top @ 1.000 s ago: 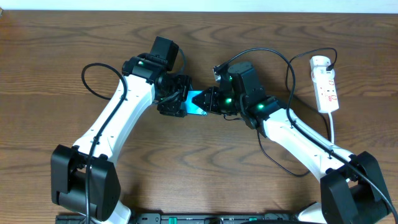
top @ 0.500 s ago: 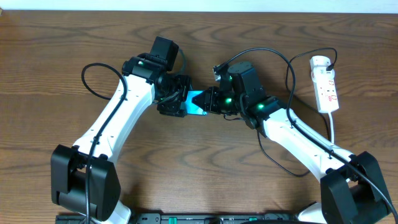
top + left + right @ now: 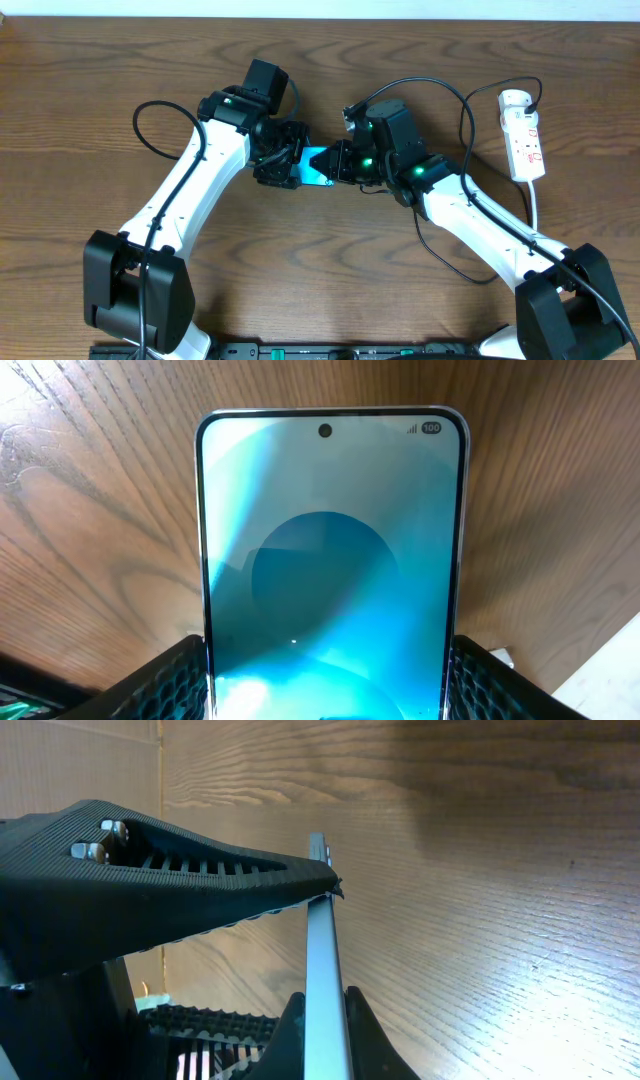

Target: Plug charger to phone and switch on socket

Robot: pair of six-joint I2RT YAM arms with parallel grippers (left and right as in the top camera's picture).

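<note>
Left end effector (image 3: 298,165): set wide, fingers (image 3: 165,682) clamped on both long edges of the phone (image 3: 330,540), screen lit.

Right end effector (image 3: 338,162): fully closed, tip at the phone's end edge; cannot tell what it pinches.

Socket (image 3: 525,135) lies on the surface (image 3: 320,270), well apart, beyond the right end effector.

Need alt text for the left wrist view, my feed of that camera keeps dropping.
The phone, its teal screen lit, fills the middle of the view, clamped by its side edges in the left pincer, whose black ribbed fingers show at the bottom corners. Behind it is the brown wooden table.
</note>
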